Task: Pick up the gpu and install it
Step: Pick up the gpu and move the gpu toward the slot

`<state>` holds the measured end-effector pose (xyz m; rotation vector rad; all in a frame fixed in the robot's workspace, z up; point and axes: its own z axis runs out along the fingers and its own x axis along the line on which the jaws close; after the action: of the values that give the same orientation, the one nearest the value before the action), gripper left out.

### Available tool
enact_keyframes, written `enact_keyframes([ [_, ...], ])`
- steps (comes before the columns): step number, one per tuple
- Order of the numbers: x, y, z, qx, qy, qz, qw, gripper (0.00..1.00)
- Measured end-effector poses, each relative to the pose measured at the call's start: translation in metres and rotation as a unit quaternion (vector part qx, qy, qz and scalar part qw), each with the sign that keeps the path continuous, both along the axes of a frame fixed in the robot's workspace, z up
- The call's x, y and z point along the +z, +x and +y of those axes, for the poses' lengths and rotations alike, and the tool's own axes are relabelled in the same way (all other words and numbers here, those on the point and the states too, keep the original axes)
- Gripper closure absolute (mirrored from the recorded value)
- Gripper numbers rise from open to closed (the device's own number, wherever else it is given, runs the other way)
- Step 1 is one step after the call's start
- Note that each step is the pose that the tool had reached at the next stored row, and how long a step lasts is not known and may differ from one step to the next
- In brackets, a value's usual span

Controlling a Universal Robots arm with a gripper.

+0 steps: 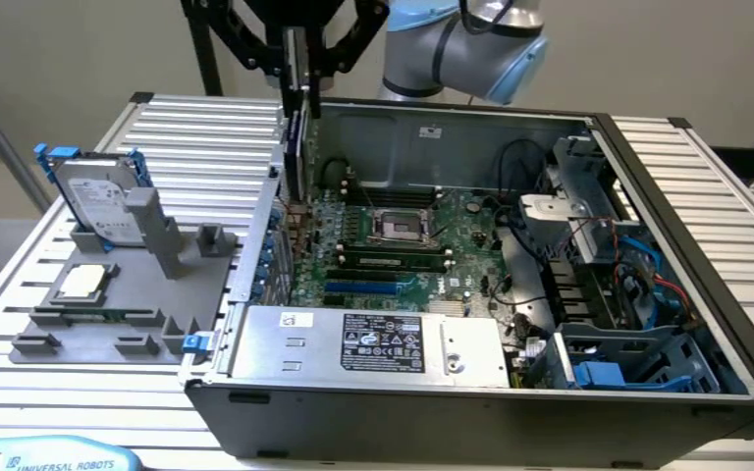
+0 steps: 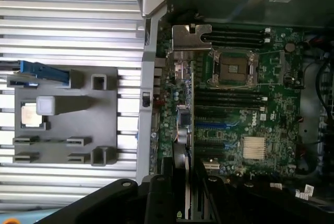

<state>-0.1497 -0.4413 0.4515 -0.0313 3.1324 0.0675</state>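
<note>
**Operator:** Holding the gpu (image 1: 298,147) right now. I have the tool (image 1: 302,90) clenched on the card's upper end. It hangs long-side down, inside the computer case (image 1: 691,226) and close to the case wall on the exterior view's left.

**Observer:** Is it touching anything in the case?

**Operator:** I cannot tell. Its lower end is over the motherboard (image 1: 403,265), near the expansion slots, but contact is hidden from me.

**Observer:** How does the card look?

**Operator:** It looks thin and flat, and I see it edge-on, so it reads as a dark strip. Its silver end bracket (image 2: 190,38) sits at the end farthest from the tool. I cannot make out either face.

**Observer:** How do you expect it to handle?

**Operator:** I judge it light and stiff, so weight is no worry. It seems fragile, though, since bending or knocking it against the case wall could hurt the board. I would hold it by a bare board edge, as now, and stay off the components. Gripped at one end only, it could pivot between the fingers.

**Observer:** What about the rest?

**Operator:** Outside the case, the hard drive (image 1: 95,201) and the CPU chip (image 1: 79,283) sit on a grey fixture (image 1: 129,329) on the worktop (image 1: 193,128).
</note>
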Motion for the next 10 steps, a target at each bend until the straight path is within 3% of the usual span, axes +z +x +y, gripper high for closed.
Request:
enact_keyframes([
  [10,-0.0178,0.045,0.0042,0.000,0.0000,0.0002,1.0000,0.73],
])
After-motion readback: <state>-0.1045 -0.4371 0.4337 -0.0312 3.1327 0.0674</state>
